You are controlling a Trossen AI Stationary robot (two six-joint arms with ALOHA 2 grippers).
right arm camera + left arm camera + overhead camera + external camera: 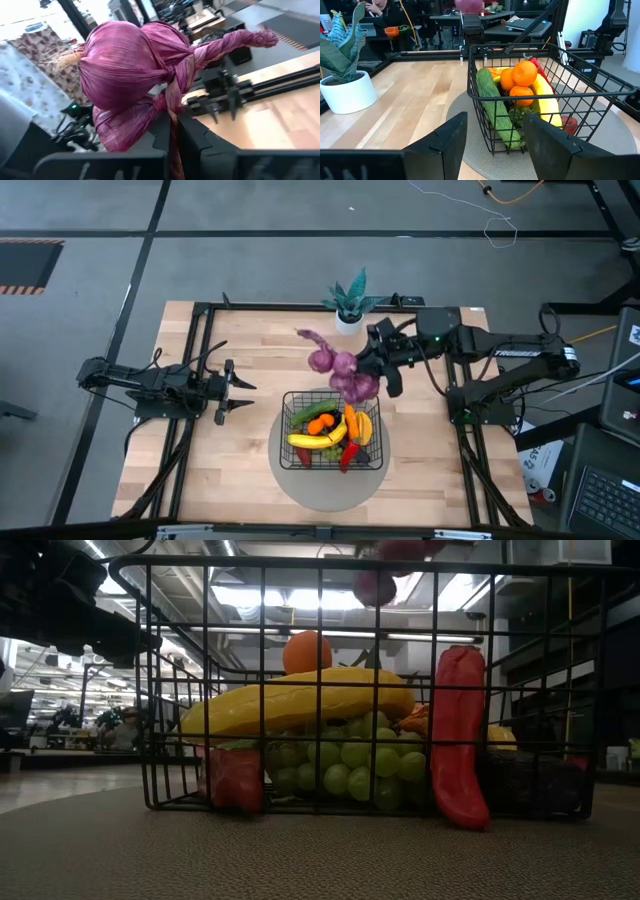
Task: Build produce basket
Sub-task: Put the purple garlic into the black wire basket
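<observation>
Produce fills much of the black wire basket [292,406], which stands on a round grey disc [300,485] near the front middle of the wooden table [240,440]. Largest of what is in play is the long purple lumpy string [338,366], a braid of bulbs that hangs in the air over the basket's back edge, not yet inside it. The right gripper [383,364] is clamped on that string: in the right wrist view its two dark fingers [197,142] pinch the braided stem [175,97] just below the big bulbs, and the twisted tail points away toward the table's far side. The right gripper sits just behind and to the right of the basket, with the string's lower bulbs dangling over the rim.

Inside the basket, a yellow banana [316,439] lies across the front, a cucumber [495,107] leans along the back side, and a red pepper [458,735] stands upright against the mesh. Green grapes [355,765] are piled under the banana, and oranges [520,80] sit on top of the heap.

Left gripper [238,389] waits well apart from the basket, low over the left side of the table, its fingers partly open and holding nothing, pointing toward the basket. A potted plant [349,305] in a white pot stands at the back of the table, just behind the string.
</observation>
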